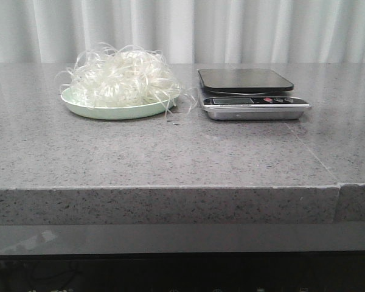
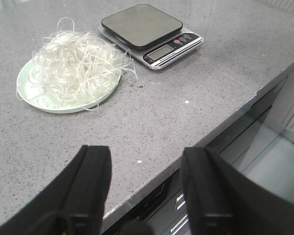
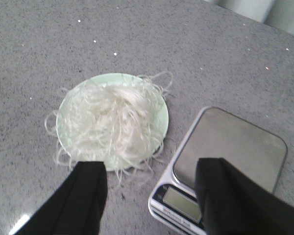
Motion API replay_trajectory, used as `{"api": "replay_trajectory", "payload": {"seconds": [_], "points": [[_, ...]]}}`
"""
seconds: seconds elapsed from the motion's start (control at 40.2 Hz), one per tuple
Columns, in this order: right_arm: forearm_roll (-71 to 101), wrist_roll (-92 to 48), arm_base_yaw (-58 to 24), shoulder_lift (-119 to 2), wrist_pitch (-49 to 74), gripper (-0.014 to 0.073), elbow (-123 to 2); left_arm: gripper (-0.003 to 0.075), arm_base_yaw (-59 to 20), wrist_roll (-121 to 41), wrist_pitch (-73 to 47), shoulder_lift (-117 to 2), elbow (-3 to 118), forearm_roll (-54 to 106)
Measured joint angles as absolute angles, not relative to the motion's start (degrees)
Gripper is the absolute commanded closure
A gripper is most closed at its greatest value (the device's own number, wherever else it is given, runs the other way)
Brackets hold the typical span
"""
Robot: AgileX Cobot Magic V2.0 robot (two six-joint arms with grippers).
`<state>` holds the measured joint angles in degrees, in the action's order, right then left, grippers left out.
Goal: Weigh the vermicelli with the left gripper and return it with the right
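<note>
The vermicelli (image 1: 120, 76) is a fluffy whitish mound of thin curly strands on a pale green plate (image 1: 103, 111), left of centre on the grey table. It also shows in the left wrist view as vermicelli (image 2: 76, 66) and in the right wrist view as vermicelli (image 3: 112, 122). The scale (image 1: 249, 92) sits just right of the plate, its dark platform bare. My left gripper (image 2: 146, 156) is open over the table's front edge, well short of the plate. My right gripper (image 3: 152, 169) is open, high above the gap between plate and scale. Neither arm shows in the front view.
The grey speckled table (image 1: 182, 158) ends in a front edge (image 2: 225, 125) with dark drawers below. A seam (image 1: 319, 159) runs through the top at the right. White curtains (image 1: 182, 27) hang behind. Stray strands (image 1: 176, 103) trail off the plate toward the scale.
</note>
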<state>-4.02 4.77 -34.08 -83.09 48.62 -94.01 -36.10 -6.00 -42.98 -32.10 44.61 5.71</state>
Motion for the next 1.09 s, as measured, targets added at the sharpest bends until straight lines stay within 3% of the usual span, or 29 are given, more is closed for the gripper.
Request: {"api": "replay_trajectory", "payload": {"seconds": [0.646, 1.094], "points": [[-5.0, 5.3, -34.1, -45.6, 40.8, 0.0081, -56.3, 0.0300, -36.1, -6.0, -43.0, -32.1, 44.6, 5.8], [-4.8, 5.3, -34.1, -39.7, 41.1, 0.0081, -50.1, 0.0300, -36.1, -6.0, -43.0, -32.1, 44.6, 5.8]]}}
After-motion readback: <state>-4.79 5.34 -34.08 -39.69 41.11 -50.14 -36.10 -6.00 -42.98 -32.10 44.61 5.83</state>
